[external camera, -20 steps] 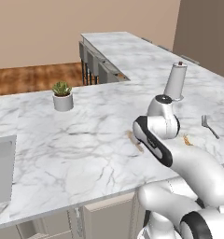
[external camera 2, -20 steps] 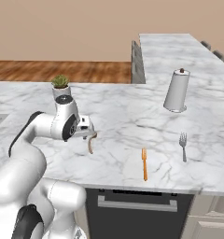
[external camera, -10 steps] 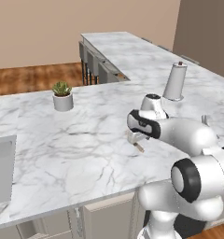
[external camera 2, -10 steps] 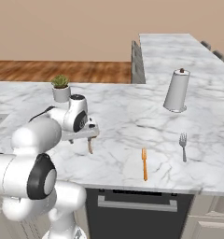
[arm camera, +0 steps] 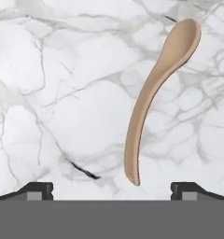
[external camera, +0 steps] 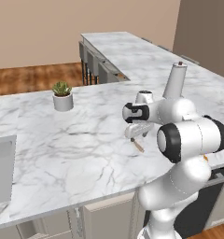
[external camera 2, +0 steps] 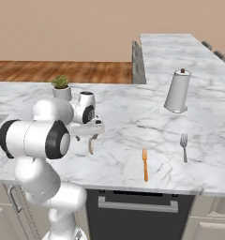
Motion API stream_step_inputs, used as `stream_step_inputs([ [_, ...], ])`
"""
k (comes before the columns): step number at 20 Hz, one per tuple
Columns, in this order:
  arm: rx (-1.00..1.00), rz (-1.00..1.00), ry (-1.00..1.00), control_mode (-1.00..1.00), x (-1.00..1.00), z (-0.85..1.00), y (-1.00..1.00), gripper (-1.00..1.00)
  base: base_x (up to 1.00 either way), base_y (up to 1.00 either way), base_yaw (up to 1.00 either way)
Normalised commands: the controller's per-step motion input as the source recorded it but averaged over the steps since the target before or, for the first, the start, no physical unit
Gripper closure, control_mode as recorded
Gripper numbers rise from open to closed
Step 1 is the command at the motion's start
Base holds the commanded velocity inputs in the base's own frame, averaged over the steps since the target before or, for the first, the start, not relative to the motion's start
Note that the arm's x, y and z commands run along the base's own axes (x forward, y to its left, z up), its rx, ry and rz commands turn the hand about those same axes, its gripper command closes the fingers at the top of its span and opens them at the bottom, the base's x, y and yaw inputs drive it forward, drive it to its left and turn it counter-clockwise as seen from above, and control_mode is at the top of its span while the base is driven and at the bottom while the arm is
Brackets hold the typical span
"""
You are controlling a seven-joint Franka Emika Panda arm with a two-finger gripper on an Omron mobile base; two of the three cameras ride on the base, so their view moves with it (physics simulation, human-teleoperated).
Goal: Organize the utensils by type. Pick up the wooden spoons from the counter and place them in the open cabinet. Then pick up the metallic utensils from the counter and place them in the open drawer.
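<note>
While the gripper (arm camera: 112, 189) hangs just above the counter (arm camera: 62, 93), its jaws stand wide apart with nothing between them. Wooden spoon (arm camera: 153, 95), pale tan, lies flat on the marble directly ahead of the fingertips (arm camera: 39, 189); handle end sits nearest the jaws and falls inside the gap, bowl farthest off and slanted to one side. Bare marble all round it in the hand view.

Right base view: gripper (external camera 2: 88, 133) low over the slab, spoon (external camera 2: 91, 146) showing below it, near the front edge of the counter (external camera 2: 133, 112). Copper fork (external camera 2: 145, 164) lies farther right, also close to the front edge, well apart from the spoon. Steel fork (external camera 2: 183, 146) right again, near a tall paper-towel roll (external camera 2: 177, 91). Small potted plant (external camera 2: 61, 86) stands behind the arm, toward the back edge.

Left base view: spoon (external camera: 138, 144) partly hidden under the gripper (external camera: 135, 130); contact cannot be told from here. Wide open marble stretches left toward a sink (external camera: 2, 172).
</note>
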Motion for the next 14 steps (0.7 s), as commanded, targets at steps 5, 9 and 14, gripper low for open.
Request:
stream_step_inputs([
  [5, -0.10, -0.08, 0.00, -1.00, 0.19, -0.29, 0.00, -1.00, 0.00, 0.00, 0.00],
  [9, -0.11, -0.19, -0.02, -1.00, 0.08, -0.33, 0.00, -1.00, 0.00, 0.00, 0.00],
  [14, -0.04, -0.25, -0.07, -1.00, 0.02, -0.30, 0.00, -1.00, 0.00, 0.00, 0.00],
])
